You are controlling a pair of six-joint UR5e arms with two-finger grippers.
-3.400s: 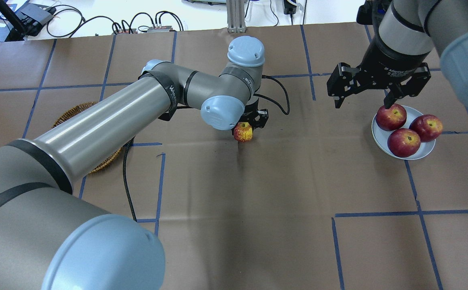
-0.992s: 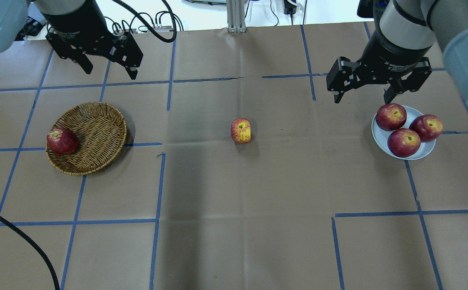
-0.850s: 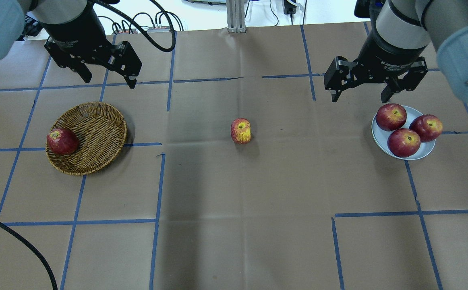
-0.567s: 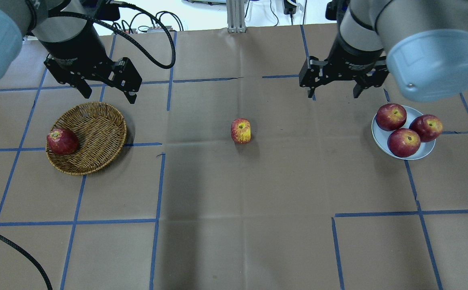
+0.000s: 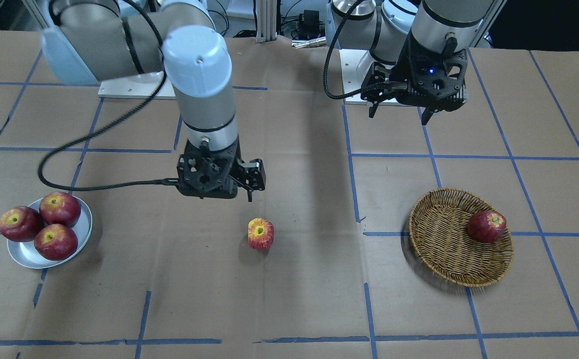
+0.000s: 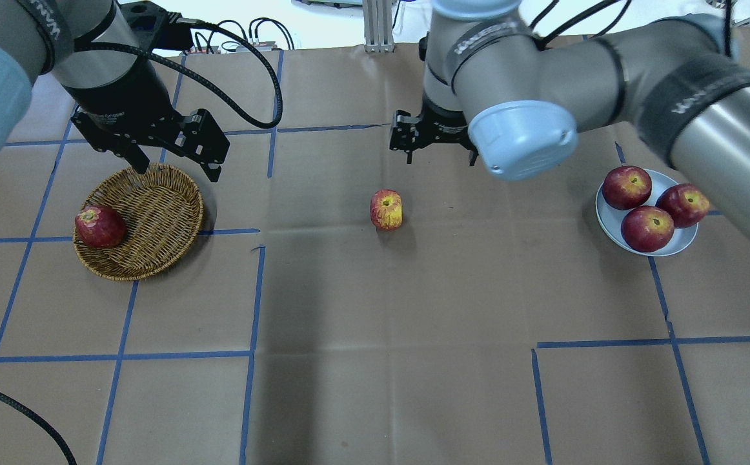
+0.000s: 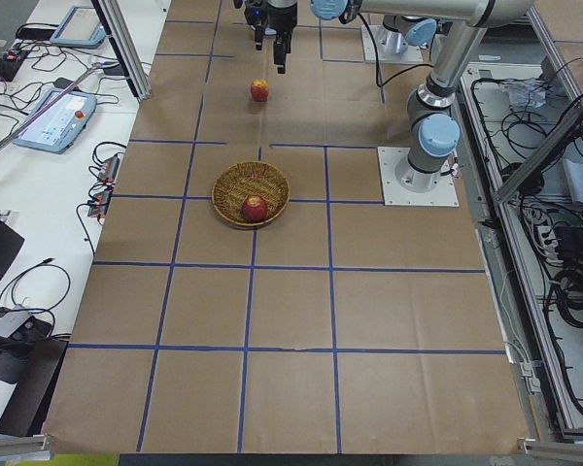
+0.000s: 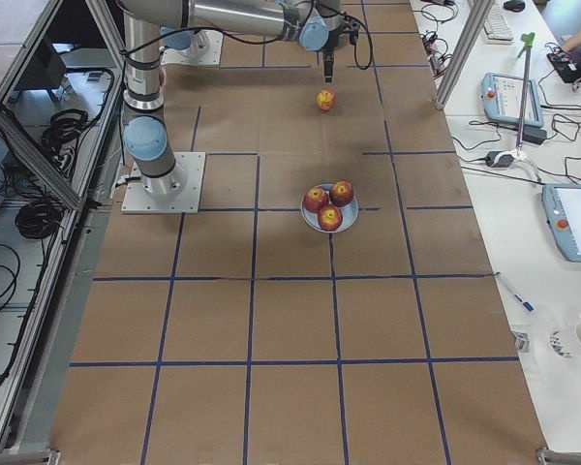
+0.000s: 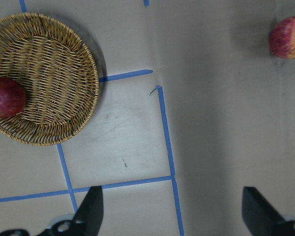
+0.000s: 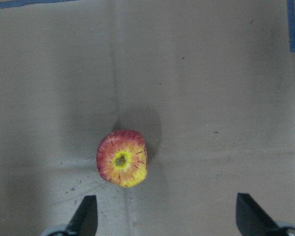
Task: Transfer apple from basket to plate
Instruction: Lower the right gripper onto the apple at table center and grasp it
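small unreadable print on left gripper (image 6: pixel 177 172)

Apple (image 6: pixel 386 209) stands free, bare paper (image 6: pixel 375 290) on every side.
Over it the right gripper (image 10: pixel 167 216) hangs with fingers spread wider than the apple. Plate (image 6: pixel 686 241) is crowded: three dark apples (image 6: pixel 647 228), one bare strip at its edge.

- left arm (image 5: pixel 444 20): silver-grey tube links, pale blue round joint caps, black band with white lettering.
- right arm (image 5: pixel 205 104): same build; its blue cap (image 5: pixel 197 60) shows a small screw dot.
- left gripper (image 6: pixel 177 171), right gripper (image 5: pixel 219 192): black, boxy, with bolt holes; small blue light on the left one's housing.
- cable (image 5: pixel 95 134): black, thick, looping off each wrist.
- base plate (image 7: pixel 442 194): pale, square, under the grey column.
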